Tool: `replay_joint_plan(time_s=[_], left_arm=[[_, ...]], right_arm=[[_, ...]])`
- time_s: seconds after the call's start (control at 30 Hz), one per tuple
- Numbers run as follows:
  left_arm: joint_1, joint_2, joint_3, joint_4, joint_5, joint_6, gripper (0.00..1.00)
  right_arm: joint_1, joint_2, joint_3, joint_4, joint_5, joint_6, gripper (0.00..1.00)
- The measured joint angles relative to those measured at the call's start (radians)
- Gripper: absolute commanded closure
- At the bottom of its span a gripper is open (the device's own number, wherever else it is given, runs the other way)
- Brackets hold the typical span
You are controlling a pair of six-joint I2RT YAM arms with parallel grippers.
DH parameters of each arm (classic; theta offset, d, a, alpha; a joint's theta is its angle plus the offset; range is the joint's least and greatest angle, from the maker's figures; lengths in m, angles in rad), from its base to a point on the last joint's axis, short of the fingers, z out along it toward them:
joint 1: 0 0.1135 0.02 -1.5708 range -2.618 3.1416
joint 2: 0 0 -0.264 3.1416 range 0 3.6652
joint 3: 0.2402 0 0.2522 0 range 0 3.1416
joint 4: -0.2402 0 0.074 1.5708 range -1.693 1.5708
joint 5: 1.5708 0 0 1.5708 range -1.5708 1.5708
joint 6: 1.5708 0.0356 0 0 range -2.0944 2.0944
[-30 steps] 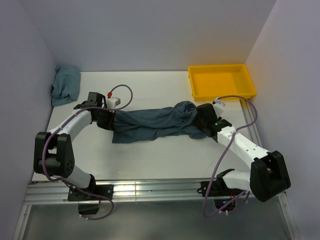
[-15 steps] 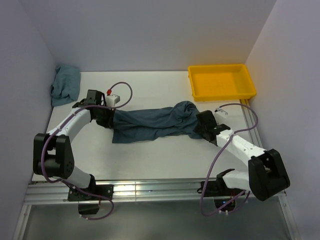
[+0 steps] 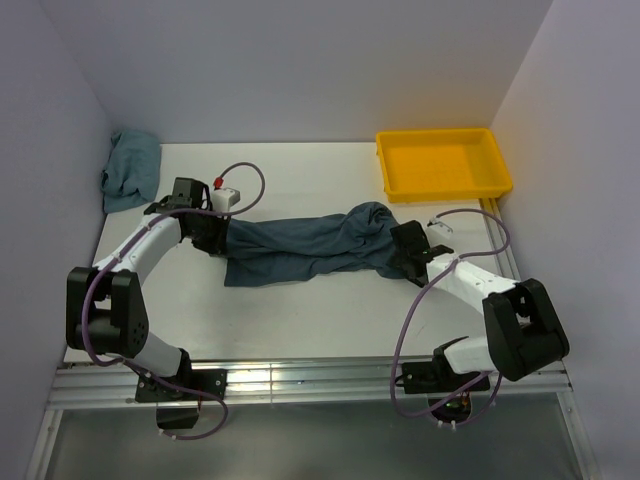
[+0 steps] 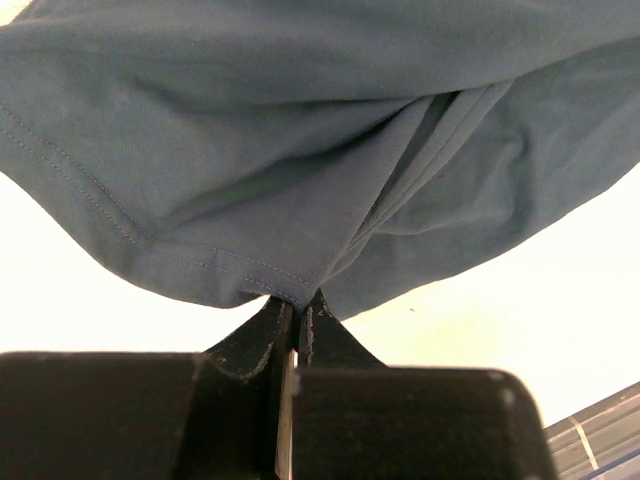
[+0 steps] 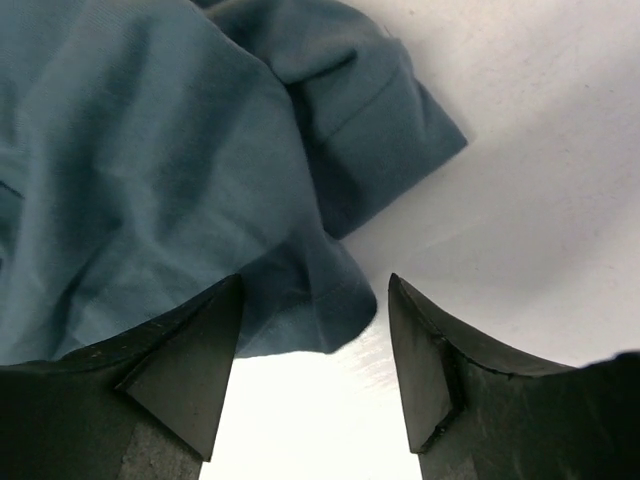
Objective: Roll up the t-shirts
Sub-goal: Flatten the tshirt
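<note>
Far left first: a crumpled teal-blue cloth bundle [image 3: 130,170] sits in the back corner of the white desk [image 3: 320,320], well apart from the left hand [image 3: 216,238] and off to its outer side. The small white camera with a red plug is mounted on that hand.

The left hand itself is pinched tight, fingers [image 4: 262,325] pressed together on the hem of the soft dark slate-blue cotton t-shirt [image 3: 300,250]. In the wrist view the stitched edge is bunched right at the fingertips, and the fabric fans out ahead of them.

From there the tee runs as one long rumpled band across the middle of the desk toward the other hand. It lies on the surface, with a puffed-up fold near its right end.

The right hand [image 3: 408,256] is down low at that end, fingers [image 5: 190,370] spread wide and gripping nothing. Its wrist cam shows the shirt's edge lying on the desk just ahead of one finger and reaching into the gap between the two. A sleeve pokes out farther ahead, and there's bare desk in front of the other finger.

A yellow rectangular plastic tray [image 3: 448,191] sits beyond the right hand at the back right, not touching the shirt.
</note>
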Motion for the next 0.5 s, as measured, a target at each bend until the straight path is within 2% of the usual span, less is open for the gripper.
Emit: replay_joint_plan(time_s=[0.03,0.1,0.13,0.17,0.23,0.27,0.3,0.5], left_arm=[[0.0,0.0,0.001,-0.001,0.0,0.0,1.0],[0.0,0.0,0.005,-0.008,0.0,0.0,1.0],[0.0,0.0,0.01,-0.013,0.0,0.0,1.0],[0.0,0.0,0.013,-0.014,0.0,0.0,1.0],[0.0,0.0,0.027,-0.023,-0.003,0.0,1.0],[0.0,0.0,0.033,-0.026,-0.005,0.0,1.0],[0.0,0.0,0.043,-0.031,-0.008,0.0,1.0],[0.0,-0.003,0.104,-0.061,-0.037,0.004,1.0]], right_arm=[[0.0,0.0,0.0,0.005,-0.003,0.003,0.39],[0.0,0.001,0.0,0.026,-0.007,0.008,0.53],[0.0,0.004,0.0,0.035,-0.011,0.01,0.61],[0.0,0.005,0.0,0.042,-0.015,0.012,0.77],[-0.001,0.003,0.0,0.053,-0.027,0.016,0.87],[-0.002,-0.002,0.0,0.056,-0.029,0.015,0.97],[-0.002,-0.006,0.001,0.055,-0.03,0.014,1.0],[-0.003,-0.12,0.066,-0.018,-0.029,-0.015,1.0]])
